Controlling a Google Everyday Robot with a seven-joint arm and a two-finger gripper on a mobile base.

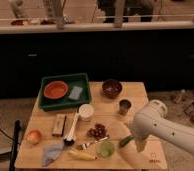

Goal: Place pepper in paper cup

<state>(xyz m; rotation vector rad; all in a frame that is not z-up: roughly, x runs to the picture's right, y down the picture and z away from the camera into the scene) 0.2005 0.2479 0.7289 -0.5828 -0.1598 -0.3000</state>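
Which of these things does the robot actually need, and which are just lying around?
Needed: pepper, paper cup, claw beside the pepper at the table's front.
Lying about: green tray, brown bowl, metal cup, brush, blue cloth.

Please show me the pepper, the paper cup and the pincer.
pepper (125, 141): camera view, middle of its green body.
paper cup (86, 116): camera view, its white side wall.
pincer (134, 143): camera view, its tip, close beside the pepper.

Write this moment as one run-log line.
end effector: front right of wooden table, beside small dark green pepper | white round paper cup: mid-table, apart from pepper | pepper not yet in cup
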